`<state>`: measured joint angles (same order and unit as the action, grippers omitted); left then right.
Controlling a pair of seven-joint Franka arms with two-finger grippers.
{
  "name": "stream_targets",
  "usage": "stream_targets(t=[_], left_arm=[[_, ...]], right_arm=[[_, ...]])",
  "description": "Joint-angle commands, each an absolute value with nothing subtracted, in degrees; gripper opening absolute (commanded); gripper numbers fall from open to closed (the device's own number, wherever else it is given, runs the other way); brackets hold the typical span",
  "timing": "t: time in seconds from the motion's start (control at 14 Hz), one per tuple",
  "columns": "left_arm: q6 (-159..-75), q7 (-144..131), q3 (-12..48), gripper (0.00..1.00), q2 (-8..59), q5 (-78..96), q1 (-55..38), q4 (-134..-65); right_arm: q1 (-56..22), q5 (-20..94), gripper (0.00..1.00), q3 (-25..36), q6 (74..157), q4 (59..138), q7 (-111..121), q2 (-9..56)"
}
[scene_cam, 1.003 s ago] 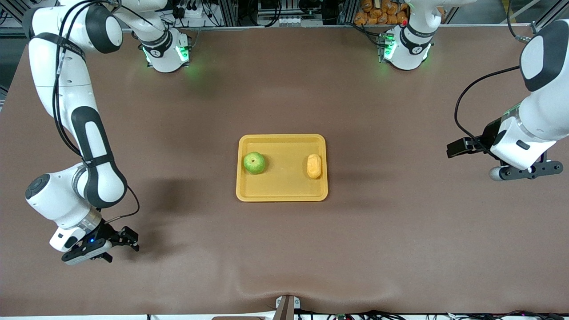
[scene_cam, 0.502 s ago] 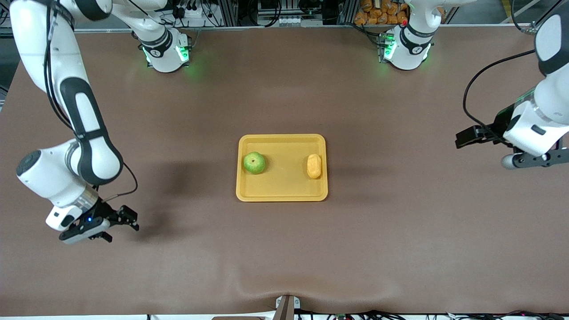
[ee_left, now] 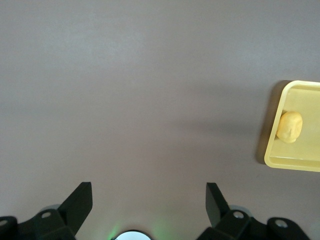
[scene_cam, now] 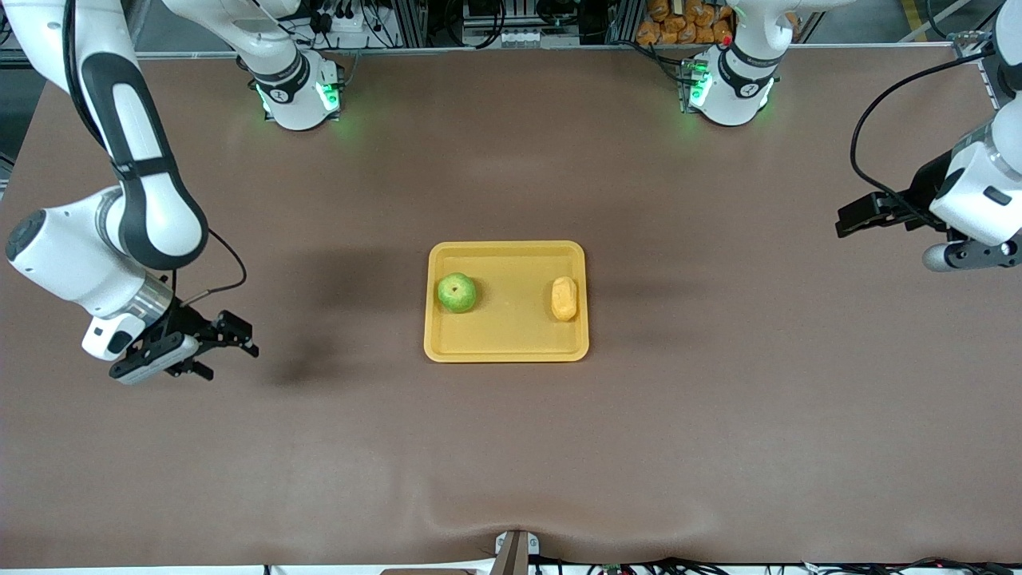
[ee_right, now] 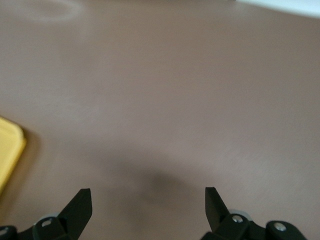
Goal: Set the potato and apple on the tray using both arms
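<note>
One round green apple (scene_cam: 457, 293) and one oblong yellow-orange potato (scene_cam: 564, 299) lay apart on the single flat yellow plastic tray (scene_cam: 506, 346). Two black grippers, left (scene_cam: 858, 216) and right (scene_cam: 231, 339), hung spread wide and empty over bare brown table (scene_cam: 511, 447).

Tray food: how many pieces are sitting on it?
2. The green apple lies on the yellow tray toward the right arm's end; the potato lies toward the left arm's end. Nothing seems hidden.
</note>
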<state>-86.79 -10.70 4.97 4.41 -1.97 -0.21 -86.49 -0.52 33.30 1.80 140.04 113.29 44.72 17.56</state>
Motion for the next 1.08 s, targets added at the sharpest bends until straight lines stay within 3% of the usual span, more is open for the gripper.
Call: stream_targets(t=[0.0,0.36,0.65,0.86,1.0], left_arm=[[-86.6,-8.5,2.5,1.0,-0.9,-2.5,-2.0,-90.7],[-85.8,-5.4,-0.8,1.0,-7.1,-2.5,-5.7,-95.2],[-85.0,-4.7,-0.8,1.0,-9.1,-2.6,-6.4,-95.1],[-84.4,-3.4,-0.4,1.0,-9.1,-2.6,-6.0,-94.6],[-84.3,-3.3,-0.6,1.0,-9.3,-2.6,-6.2,-94.5]], right_arm=[[-0.5,29.6,1.0,2.8,132.0,115.6,36.9,12.1],[-1.0,14.4,1.0,2.5,112.4,113.2,15.2,5.7],[-0.4,9.9,1.0,2.7,94.1,102.8,9.0,5.4],[-0.6,4.4,1.0,2.5,87.1,96.9,2.3,5.0],[-0.4,4.2,1.0,2.7,87.1,96.0,2.4,2.8]])
